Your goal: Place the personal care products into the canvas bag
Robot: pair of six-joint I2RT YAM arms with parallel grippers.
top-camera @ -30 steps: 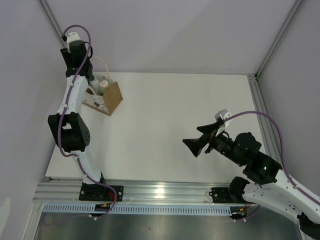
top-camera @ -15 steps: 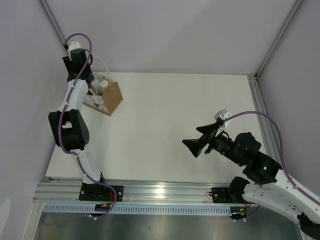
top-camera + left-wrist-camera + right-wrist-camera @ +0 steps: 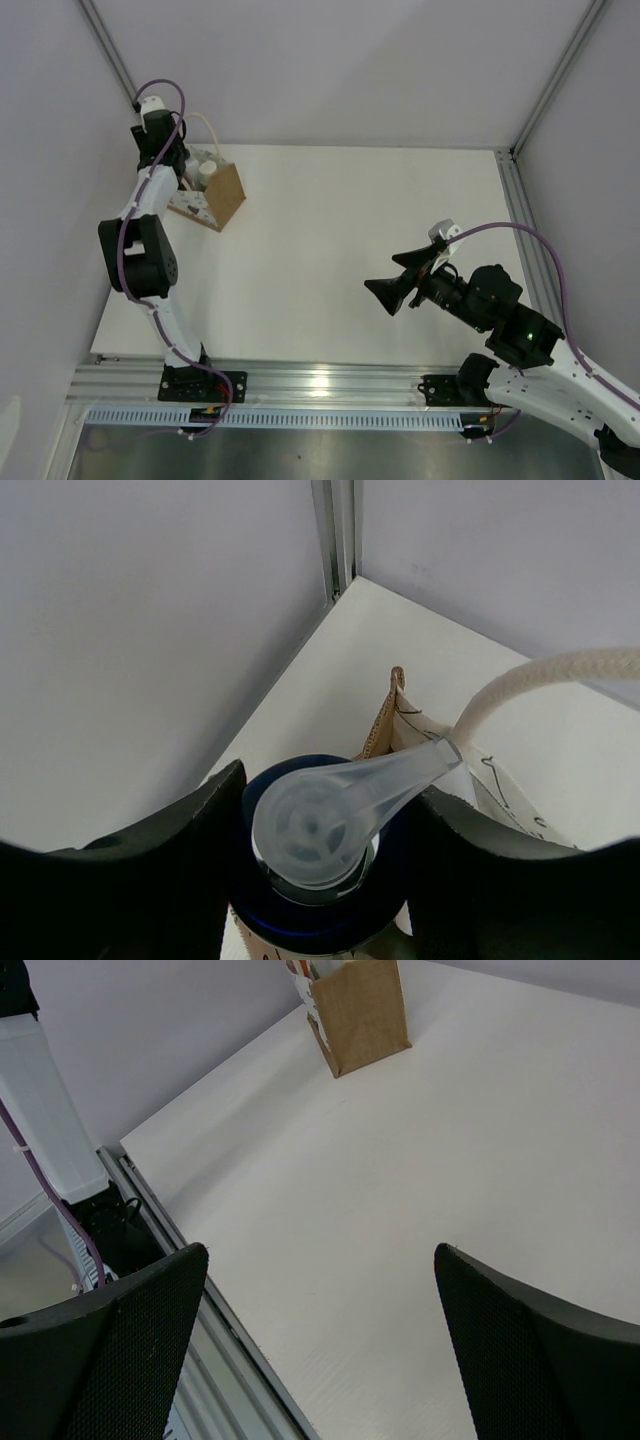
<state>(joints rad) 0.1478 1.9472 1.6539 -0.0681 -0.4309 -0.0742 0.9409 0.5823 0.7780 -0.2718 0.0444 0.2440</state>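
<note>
The canvas bag [image 3: 224, 196] stands at the table's far left, its brown side toward the middle and its speckled panel [image 3: 190, 206] facing the near edge. A white bottle top [image 3: 207, 170] shows in its mouth. My left gripper [image 3: 181, 166] is right over the bag. In the left wrist view my left gripper [image 3: 320, 855] is shut on a bottle with a dark blue cap [image 3: 300, 925] and a clear pump head [image 3: 330, 815], just above the bag's tan rim [image 3: 383, 725] and cream handle [image 3: 540, 675]. My right gripper [image 3: 392, 291] hangs open and empty over the table's right half, as the right wrist view [image 3: 320, 1345] shows.
The bag [image 3: 362, 1005] stands far off in the right wrist view. The metal rail [image 3: 320, 385] runs along the table's near edge. Walls close in on the left and back. The corner post [image 3: 338, 535] is just behind the bag.
My left wrist has come down toward the bag's mouth with the pump bottle. The right arm has not moved.
</note>
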